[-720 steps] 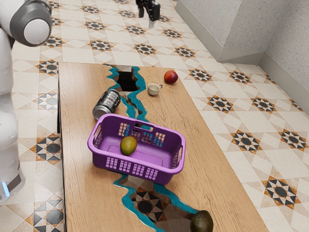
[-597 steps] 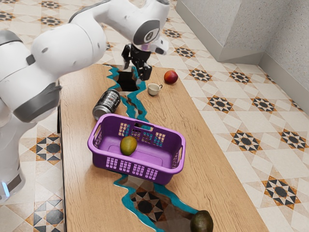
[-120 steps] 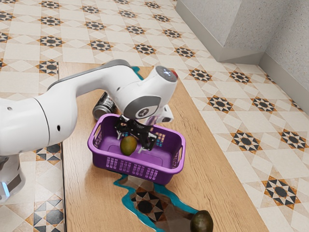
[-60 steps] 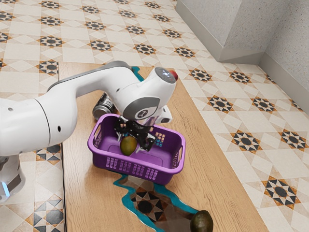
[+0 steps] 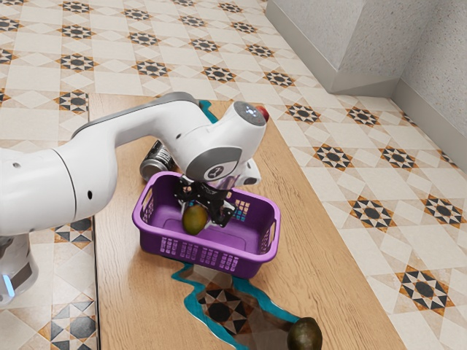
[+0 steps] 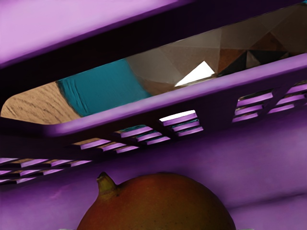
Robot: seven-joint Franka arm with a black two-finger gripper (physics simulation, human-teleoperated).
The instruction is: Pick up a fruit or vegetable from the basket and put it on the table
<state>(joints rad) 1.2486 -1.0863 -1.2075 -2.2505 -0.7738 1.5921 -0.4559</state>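
Observation:
The black gripper (image 5: pixel 195 214) is down inside the purple basket (image 5: pixel 255 257), shut on the green-brown mango (image 5: pixel 194 221) with a finger at each side of it. In the wrist view the mango (image 6: pixel 158 206) lies just under my hand, its stubby stem sticking up. The slotted wall of the basket (image 6: pixel 216 134) rises beside the fruit. The wooden table (image 5: pixel 124 292) carries the basket.
A dark can (image 5: pixel 155 162) lies behind the basket, partly covered by the arm. A dark green fruit (image 5: pixel 305 335) sits at the table's near end. Part of a red fruit (image 5: pixel 263 113) peeks out behind the arm.
Over the last second the fingers have come together onto the mango, which has shifted slightly. Earlier, my arm swung in from above the table's far end and lowered into the basket.

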